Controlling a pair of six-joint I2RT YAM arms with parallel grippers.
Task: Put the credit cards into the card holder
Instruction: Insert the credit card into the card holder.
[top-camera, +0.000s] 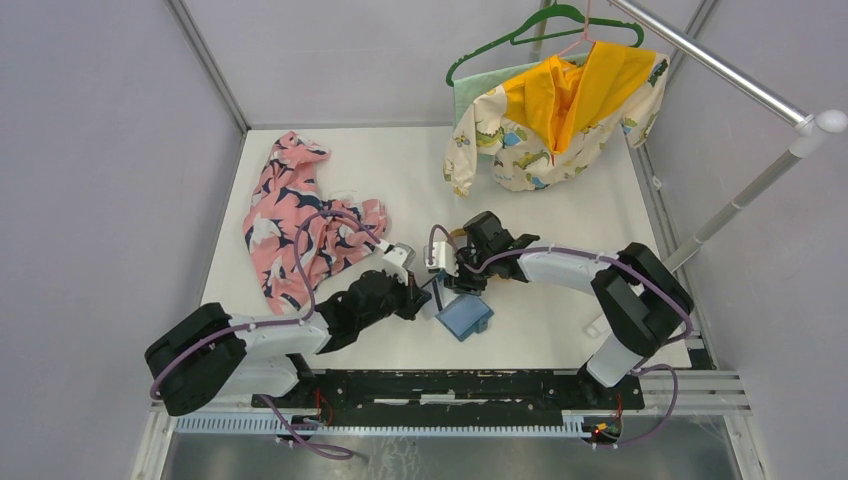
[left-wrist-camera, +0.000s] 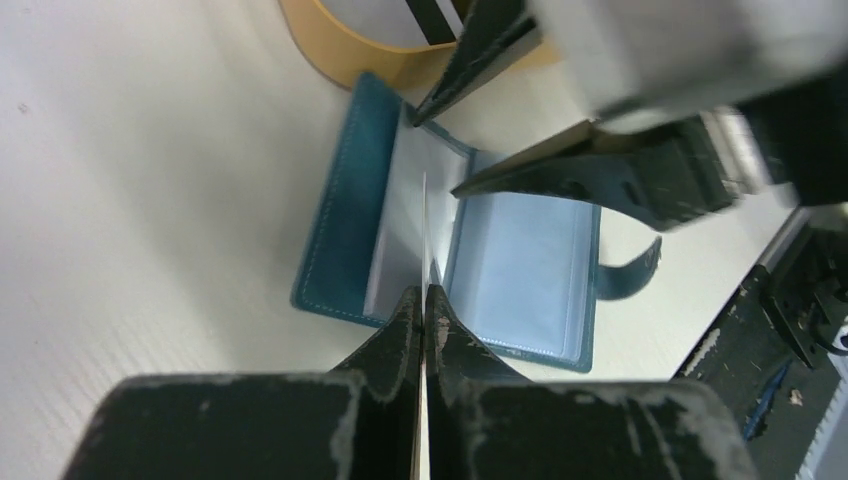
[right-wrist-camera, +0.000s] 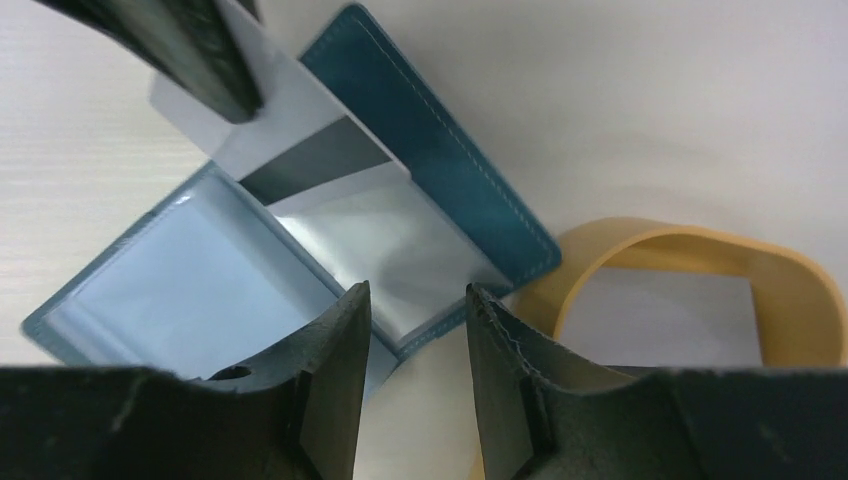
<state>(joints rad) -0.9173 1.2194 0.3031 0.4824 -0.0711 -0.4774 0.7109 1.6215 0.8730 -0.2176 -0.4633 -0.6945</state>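
The credit card (right-wrist-camera: 300, 120) is held over the open card holder (top-camera: 465, 318), tray (right-wrist-camera: 790, 300) just behind.

No readable text, labels or numbers

Bright, even light w/ soft shadows; close-ups blurry, glare on card holder (right-wrist-camera: 430, 160).

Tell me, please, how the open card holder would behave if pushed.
The card holder looks thin and stitched, so it probably bends at its fold. Its glossy clear pockets seem slippery. On the smooth table it would likely slide, not tip.
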